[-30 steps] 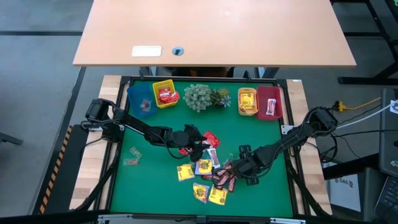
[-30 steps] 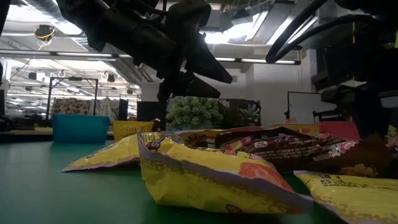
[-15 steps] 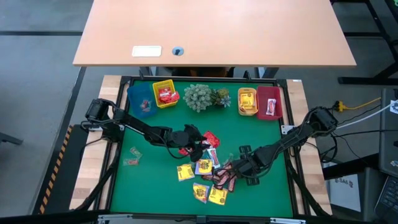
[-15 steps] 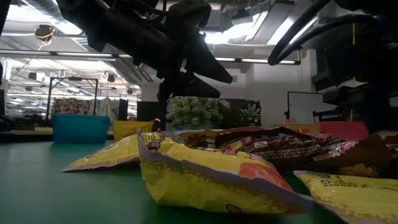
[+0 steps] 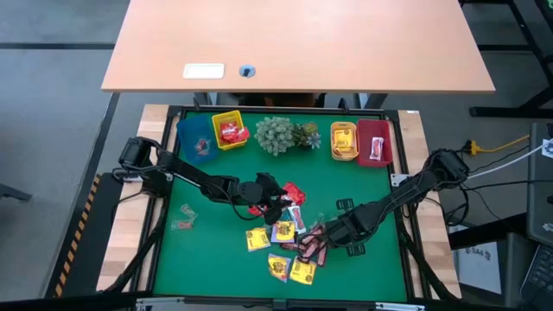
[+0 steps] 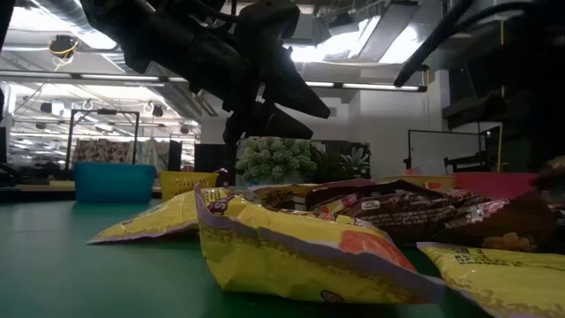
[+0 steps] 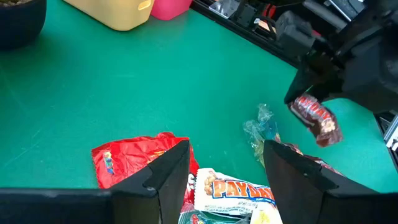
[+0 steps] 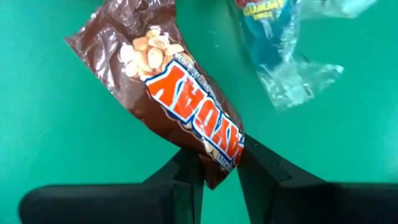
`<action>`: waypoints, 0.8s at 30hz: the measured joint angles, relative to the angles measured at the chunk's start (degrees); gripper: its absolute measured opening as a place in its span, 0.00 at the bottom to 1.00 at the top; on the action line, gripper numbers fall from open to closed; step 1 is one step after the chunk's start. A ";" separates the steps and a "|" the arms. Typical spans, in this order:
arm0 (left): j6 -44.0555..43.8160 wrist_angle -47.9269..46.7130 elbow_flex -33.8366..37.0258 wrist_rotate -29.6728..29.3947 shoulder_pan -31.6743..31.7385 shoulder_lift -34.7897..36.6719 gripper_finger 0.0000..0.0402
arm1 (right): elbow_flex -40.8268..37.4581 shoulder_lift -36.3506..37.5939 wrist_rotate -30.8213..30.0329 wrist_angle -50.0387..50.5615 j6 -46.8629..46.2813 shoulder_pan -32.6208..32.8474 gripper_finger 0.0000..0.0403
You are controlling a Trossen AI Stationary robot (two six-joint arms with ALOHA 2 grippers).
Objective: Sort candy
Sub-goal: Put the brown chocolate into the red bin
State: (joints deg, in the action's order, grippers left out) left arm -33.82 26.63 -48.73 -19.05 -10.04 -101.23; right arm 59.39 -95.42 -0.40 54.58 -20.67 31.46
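Right wrist view shows my right hand point(image 8: 219, 163) pinching one end of a dark brown crinkly-wrapped peanut bar point(image 8: 168, 84), which juts forward over the green worktop point(image 8: 56, 137).

— What do we see of the arms themselves?

— Both are dark, nearly black, built of slim jointed links. The left arm point(image 5: 186, 175) ends in a bulky round joint at its base, and so does the right arm point(image 5: 406, 197).

— And the tools?

— We see the left tool point(image 7: 227, 171) as two flat, matte black fingers with squared, angular edges. The right tool point(image 8: 219, 171) has the same black fingers, tapering to narrow tips.

— Any cables?

— We see black cables looping beside each base.
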 joint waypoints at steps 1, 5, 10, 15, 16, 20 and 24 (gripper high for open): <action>0.00 0.00 0.00 -0.02 0.02 0.00 0.47 | 0.72 0.00 -0.20 1.55 0.00 -0.08 0.20; 0.00 0.00 0.00 0.00 0.01 0.00 0.47 | 2.63 0.50 -2.19 8.98 0.02 -1.73 0.20; 0.00 0.00 -0.06 0.00 0.00 0.00 0.47 | 2.76 5.07 -3.06 14.63 0.02 -7.08 0.20; 0.00 0.00 -0.07 0.00 0.00 0.00 0.47 | 2.76 13.44 -7.13 19.65 0.00 -15.16 0.20; 0.00 -0.02 -0.07 0.00 0.00 0.00 0.47 | 2.76 15.42 -8.34 20.82 0.01 -17.09 0.20; 0.00 -0.01 -0.07 0.00 0.00 0.00 0.47 | 2.76 23.27 -12.21 24.34 0.38 -26.22 0.20; 0.00 0.00 -0.07 0.00 0.00 0.00 0.47 | 2.76 30.51 -13.02 24.78 2.65 -37.00 0.20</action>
State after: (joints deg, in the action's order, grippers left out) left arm -33.82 26.63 -48.80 -19.05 -10.04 -101.23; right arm 62.15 -64.90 -13.42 79.36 -18.01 -5.54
